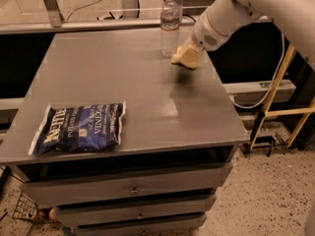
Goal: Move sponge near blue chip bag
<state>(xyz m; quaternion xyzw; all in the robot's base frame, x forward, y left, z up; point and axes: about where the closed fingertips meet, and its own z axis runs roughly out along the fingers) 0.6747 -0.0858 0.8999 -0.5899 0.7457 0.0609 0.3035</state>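
Note:
The blue chip bag (78, 128) lies flat at the front left of the grey table (147, 92). The pale yellow sponge (183, 59) is at the back right, held a little above the tabletop, with its shadow on the surface below it. My gripper (190, 53) comes down from the upper right on the white arm and is shut on the sponge. The sponge is far from the bag, across the table.
A clear water bottle (169, 26) stands upright just left of the sponge and gripper. Drawers (133, 188) sit under the tabletop. A yellow frame (280, 82) and cables stand on the floor to the right of the table.

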